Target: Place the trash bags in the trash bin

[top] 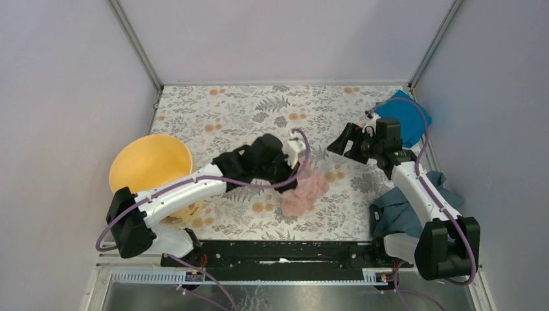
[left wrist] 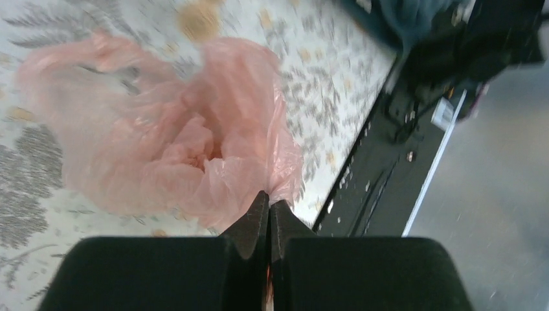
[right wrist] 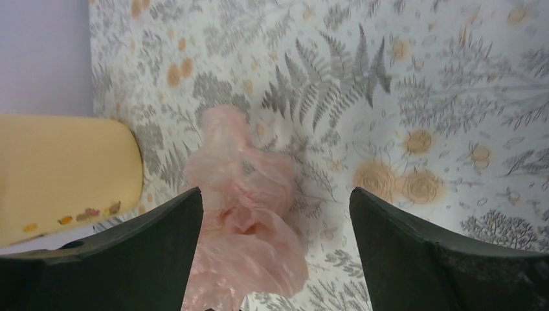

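The pale pink trash bag (top: 304, 192) is bunched up at the middle of the floral table. My left gripper (top: 296, 163) is shut on its top edge; in the left wrist view the closed fingertips (left wrist: 269, 198) pinch the film and the bag (left wrist: 175, 149) hangs below them. The yellow-orange trash bin (top: 150, 163) stands at the left, behind my left arm. My right gripper (top: 341, 146) is open and empty, right of the bag and apart from it. Its wrist view looks between the spread jaws (right wrist: 275, 190) at the bag (right wrist: 243, 188) and the bin (right wrist: 61, 172).
A bright blue folded cloth (top: 406, 116) lies at the back right corner. A dark teal cloth (top: 404, 210) lies beside my right arm's base, also seen in the left wrist view (left wrist: 408, 16). A black rail (top: 285, 249) runs along the near edge. Grey walls enclose the table.
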Controlling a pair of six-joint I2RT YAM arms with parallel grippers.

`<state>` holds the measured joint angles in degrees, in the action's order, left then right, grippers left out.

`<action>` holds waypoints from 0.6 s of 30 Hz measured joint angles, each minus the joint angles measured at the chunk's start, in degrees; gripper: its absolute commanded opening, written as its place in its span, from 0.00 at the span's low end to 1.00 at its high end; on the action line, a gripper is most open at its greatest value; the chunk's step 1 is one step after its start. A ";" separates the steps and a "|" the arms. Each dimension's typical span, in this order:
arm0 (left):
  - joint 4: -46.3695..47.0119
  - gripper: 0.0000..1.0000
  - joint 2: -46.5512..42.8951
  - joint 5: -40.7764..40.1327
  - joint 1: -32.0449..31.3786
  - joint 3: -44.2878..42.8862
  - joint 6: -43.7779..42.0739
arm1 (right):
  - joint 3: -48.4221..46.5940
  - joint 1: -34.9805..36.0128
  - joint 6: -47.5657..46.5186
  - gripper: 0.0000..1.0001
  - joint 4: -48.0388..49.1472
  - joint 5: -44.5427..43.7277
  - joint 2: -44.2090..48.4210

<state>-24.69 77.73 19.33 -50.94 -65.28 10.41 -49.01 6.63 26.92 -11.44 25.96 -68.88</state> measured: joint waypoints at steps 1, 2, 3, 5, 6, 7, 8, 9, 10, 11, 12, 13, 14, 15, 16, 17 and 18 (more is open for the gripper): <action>-1.05 0.00 -0.02 -1.77 -2.32 0.61 -0.76 | 1.42 0.00 -0.24 0.90 0.24 0.76 0.00; -1.81 0.00 -0.02 -3.04 -4.15 1.27 -1.36 | 2.89 0.00 -0.63 0.89 0.37 1.38 0.00; -2.64 0.00 -0.04 -4.39 -5.73 2.12 -1.92 | 4.02 0.00 -1.07 0.89 0.28 1.95 -0.02; -4.04 0.00 -0.07 -6.67 -7.45 3.87 -2.78 | 5.64 0.00 -2.49 0.89 0.13 2.54 -0.02; -4.70 0.00 -0.07 -7.87 -8.20 4.96 -3.19 | 6.01 0.02 -3.19 0.89 0.13 2.69 -0.02; -5.16 0.00 -0.07 -8.63 -8.70 5.57 -3.45 | 6.19 0.13 -4.02 0.89 0.15 2.80 -0.02; -5.51 0.00 -0.07 -9.46 -9.29 6.29 -3.78 | 6.19 0.17 -4.50 0.89 0.35 3.08 -0.07; -5.60 0.00 -0.07 -10.12 -9.92 6.80 -4.07 | 6.19 0.37 -5.05 0.89 1.05 3.67 -0.15; -5.64 0.00 -0.07 -10.67 -10.69 7.10 -4.44 | 6.19 0.70 -5.35 0.89 1.77 4.02 -0.31; -5.53 0.00 -0.07 -10.97 -11.28 7.30 -4.70 | 6.19 1.22 -5.57 0.89 2.58 4.61 -0.61; -5.57 0.00 -0.07 -11.39 -12.13 7.39 -5.09 | 6.19 2.03 -5.70 0.89 3.74 5.20 -1.16; -5.44 0.00 -0.07 -11.76 -12.76 7.41 -5.57 | 6.19 2.97 -5.77 0.89 4.85 5.49 -1.84; -5.33 0.00 -0.07 -12.15 -13.40 7.41 -6.05 | 6.19 3.98 -5.81 0.89 5.90 5.88 -2.67; -5.22 0.00 -0.07 -12.50 -13.92 7.41 -6.47 | 6.14 5.27 -5.99 0.89 6.73 6.14 -3.74; -5.20 0.00 -0.07 -12.85 -14.43 7.41 -6.93 | 6.10 6.60 -6.16 0.89 7.52 6.27 -4.90; -5.22 0.00 -0.07 -13.22 -14.78 7.41 -7.28 | 5.97 8.00 -6.27 0.89 7.91 6.45 -6.14; -5.20 0.00 -0.07 -13.64 -14.97 7.41 -7.48 | 5.70 9.29 -6.32 0.90 8.04 6.58 -7.43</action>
<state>-29.89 77.67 5.69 -65.91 -57.87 2.94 -43.31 15.92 20.60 -3.40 32.53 -76.31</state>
